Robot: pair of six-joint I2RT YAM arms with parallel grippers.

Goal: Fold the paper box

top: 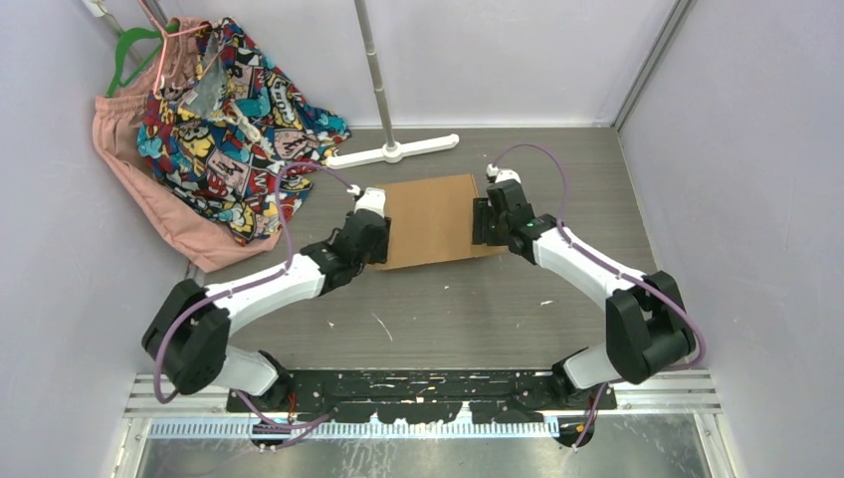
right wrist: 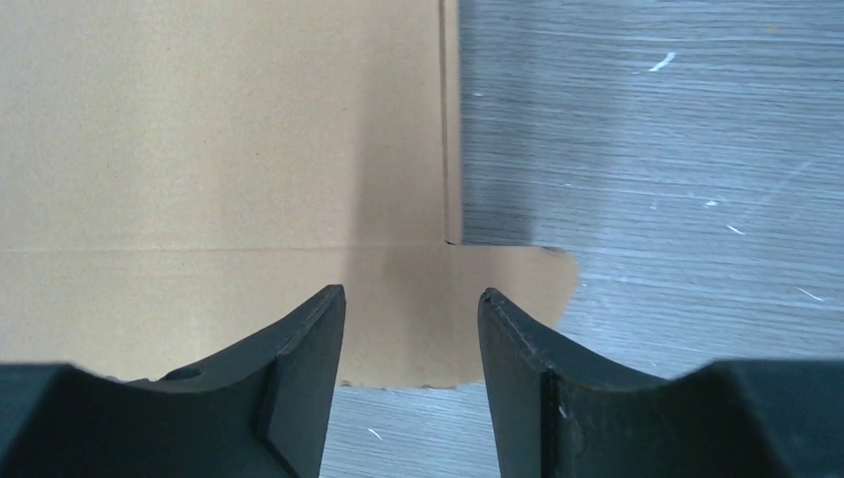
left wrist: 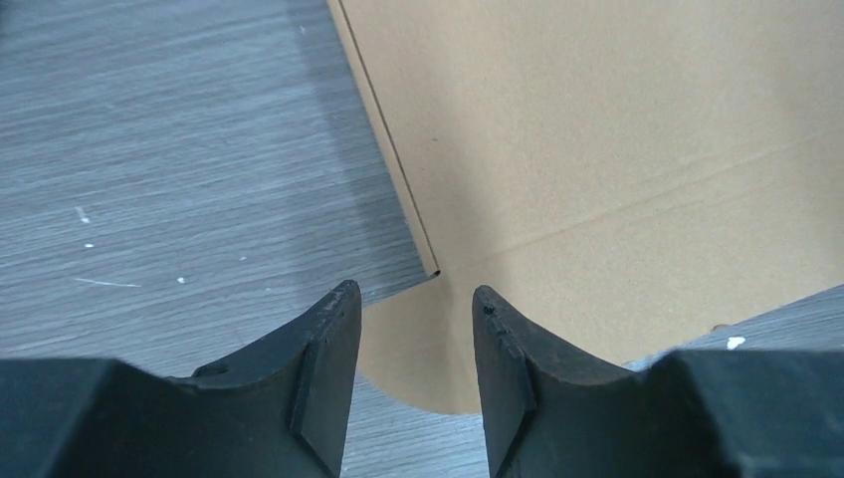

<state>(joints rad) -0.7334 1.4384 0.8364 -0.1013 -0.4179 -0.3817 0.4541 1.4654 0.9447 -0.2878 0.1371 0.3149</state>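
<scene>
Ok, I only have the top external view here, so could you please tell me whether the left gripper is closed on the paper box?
Observer: No, the left gripper is open over a rounded tab at a corner of the paper box, with nothing clamped.
Operator: Thank you. And how does the right gripper stand?
Observer: The right gripper is open as well, over a second tab at the box's opposite side.

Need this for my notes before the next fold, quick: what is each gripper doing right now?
Left gripper: open, holding nothing, above the paper box.
Right gripper: open, holding nothing.
</scene>
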